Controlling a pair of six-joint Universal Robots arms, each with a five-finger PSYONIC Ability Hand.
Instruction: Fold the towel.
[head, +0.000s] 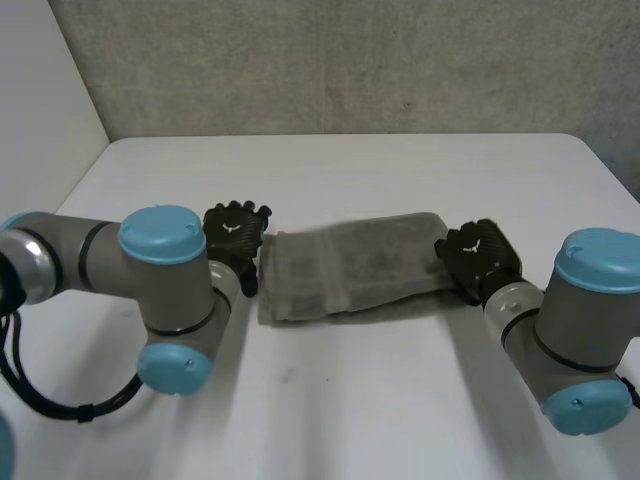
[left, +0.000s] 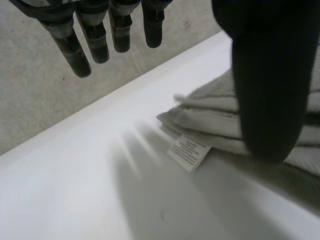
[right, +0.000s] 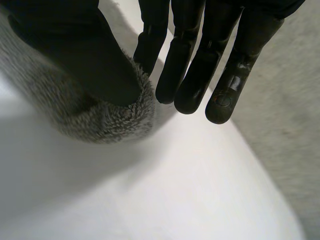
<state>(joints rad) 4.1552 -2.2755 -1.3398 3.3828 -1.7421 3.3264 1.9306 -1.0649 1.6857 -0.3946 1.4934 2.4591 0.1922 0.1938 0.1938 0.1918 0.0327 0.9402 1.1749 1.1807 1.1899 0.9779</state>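
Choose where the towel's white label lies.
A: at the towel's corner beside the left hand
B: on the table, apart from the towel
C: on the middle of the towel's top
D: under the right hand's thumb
A: in the left wrist view the label sticks out from the corner of the folded towel, close beside the left hand.

A small white label (left: 188, 152) on the towel (left: 210, 122) carries fine print — too small to read.

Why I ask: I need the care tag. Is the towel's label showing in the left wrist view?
Yes, a white printed label lies on the table, sticking out from under the folded towel at its corner.
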